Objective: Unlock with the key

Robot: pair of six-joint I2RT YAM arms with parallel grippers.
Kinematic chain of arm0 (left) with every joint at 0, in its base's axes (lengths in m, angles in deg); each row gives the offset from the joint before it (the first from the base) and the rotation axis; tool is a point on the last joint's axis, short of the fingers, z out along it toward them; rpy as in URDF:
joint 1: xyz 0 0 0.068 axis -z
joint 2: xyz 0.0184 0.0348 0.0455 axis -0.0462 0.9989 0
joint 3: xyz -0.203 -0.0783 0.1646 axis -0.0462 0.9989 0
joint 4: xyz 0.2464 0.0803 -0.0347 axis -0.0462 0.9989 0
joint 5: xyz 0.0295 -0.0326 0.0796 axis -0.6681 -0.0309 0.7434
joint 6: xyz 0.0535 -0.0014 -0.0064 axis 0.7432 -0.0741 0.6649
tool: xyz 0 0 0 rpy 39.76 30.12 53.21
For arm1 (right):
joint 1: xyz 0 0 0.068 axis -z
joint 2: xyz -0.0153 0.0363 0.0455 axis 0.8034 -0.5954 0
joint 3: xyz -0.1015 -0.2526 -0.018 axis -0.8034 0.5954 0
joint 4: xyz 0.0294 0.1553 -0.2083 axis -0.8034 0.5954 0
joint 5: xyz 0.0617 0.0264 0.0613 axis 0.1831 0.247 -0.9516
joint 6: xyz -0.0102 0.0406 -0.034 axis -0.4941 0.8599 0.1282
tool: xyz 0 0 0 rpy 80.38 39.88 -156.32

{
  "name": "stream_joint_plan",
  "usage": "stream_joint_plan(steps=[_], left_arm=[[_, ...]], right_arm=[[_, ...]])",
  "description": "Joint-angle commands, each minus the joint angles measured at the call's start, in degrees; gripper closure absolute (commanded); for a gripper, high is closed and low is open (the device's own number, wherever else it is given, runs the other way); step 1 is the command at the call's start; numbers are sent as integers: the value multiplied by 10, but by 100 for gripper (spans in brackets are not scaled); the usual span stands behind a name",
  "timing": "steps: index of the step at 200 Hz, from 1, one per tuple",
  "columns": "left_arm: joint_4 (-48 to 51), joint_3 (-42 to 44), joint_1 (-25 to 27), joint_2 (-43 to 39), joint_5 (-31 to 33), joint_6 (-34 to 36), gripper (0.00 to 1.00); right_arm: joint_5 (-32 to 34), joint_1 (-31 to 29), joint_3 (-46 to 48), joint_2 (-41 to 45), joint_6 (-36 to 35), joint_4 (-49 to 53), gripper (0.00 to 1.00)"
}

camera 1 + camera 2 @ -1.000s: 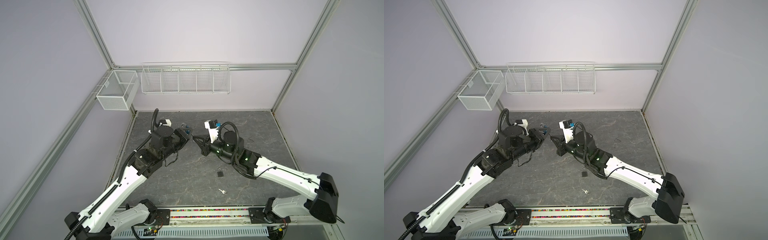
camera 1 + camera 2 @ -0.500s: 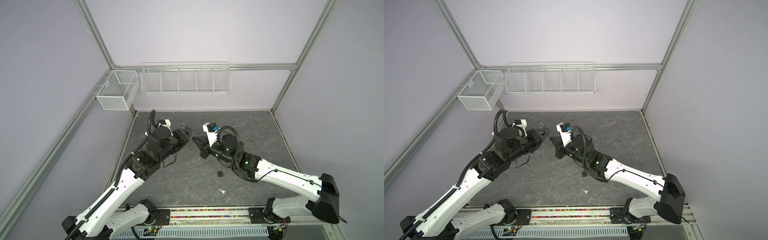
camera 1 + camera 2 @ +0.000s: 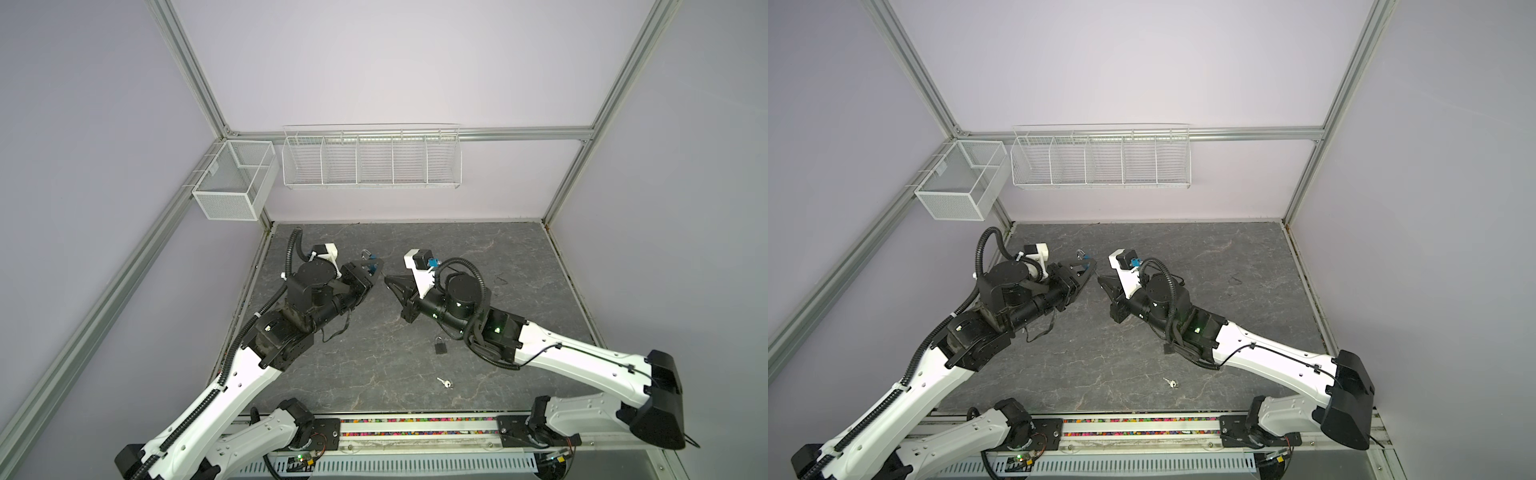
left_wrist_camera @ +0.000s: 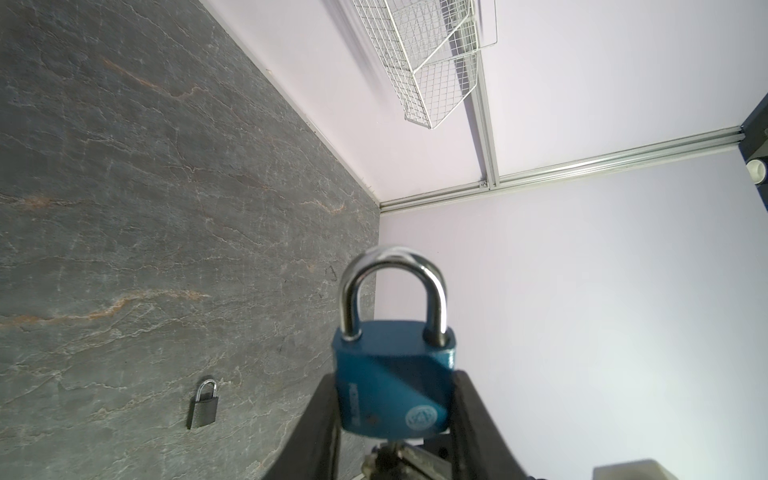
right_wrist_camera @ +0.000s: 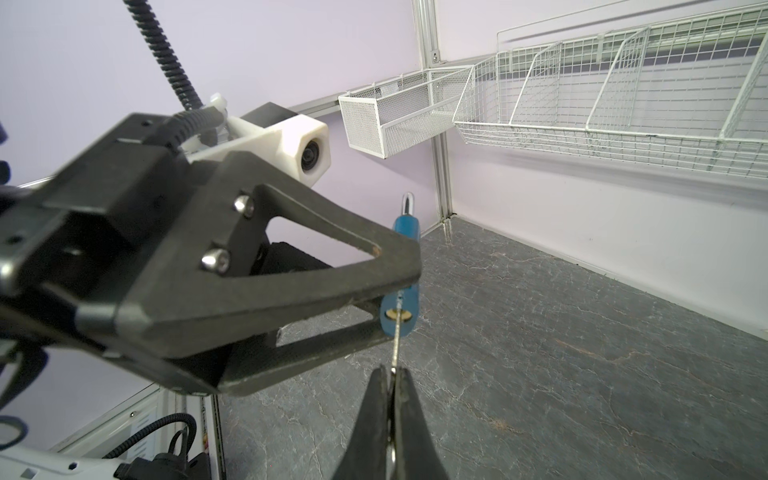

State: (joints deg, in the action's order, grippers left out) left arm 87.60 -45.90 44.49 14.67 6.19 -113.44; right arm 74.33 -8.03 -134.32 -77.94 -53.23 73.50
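- The left tool [image 3: 374, 266] squeezes a blue lock [image 4: 392, 382], held above the counter [image 3: 498, 249] near 11 o'clock.
- Its shiny loop is shut, so it is not unlocked yet.
- The right tool [image 5: 392, 382], at the lock's 4 o'clock, pinches a thin key [image 5: 397, 336] tight.
- The key's tip is at the keyhole; pushing in and turning are left.

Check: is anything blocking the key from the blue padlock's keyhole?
Nothing visible. The key in the right gripper meets the brass keyway of the blue padlock head-on; the left gripper clamps the lock's sides, clear of it.
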Motion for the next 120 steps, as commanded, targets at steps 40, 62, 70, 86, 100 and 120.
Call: stream_joint_plan(steps=[40, 62, 70, 86, 100, 120], left_arm=[[-52, 42, 3, -16, 6, -25, 100], [-57, 47, 3, -17, 7, -26, 100], [-61, 46, 3, -16, 2, -23, 100], [-66, 43, 3, -13, -5, -18, 100], [-67, 39, 3, -10, -10, -13, 100], [-79, 37, 3, -5, -22, -9, 100]], right_arm=[[55, 1, -17, 18, 39, 32, 94], [37, 1, -13, 16, 45, 22, 94], [36, 1, -22, 12, 45, 33, 94], [28, 4, -24, 12, 45, 30, 94], [12, 7, -27, 9, 51, 27, 94], [-6, 7, -39, -5, 59, 32, 94]])
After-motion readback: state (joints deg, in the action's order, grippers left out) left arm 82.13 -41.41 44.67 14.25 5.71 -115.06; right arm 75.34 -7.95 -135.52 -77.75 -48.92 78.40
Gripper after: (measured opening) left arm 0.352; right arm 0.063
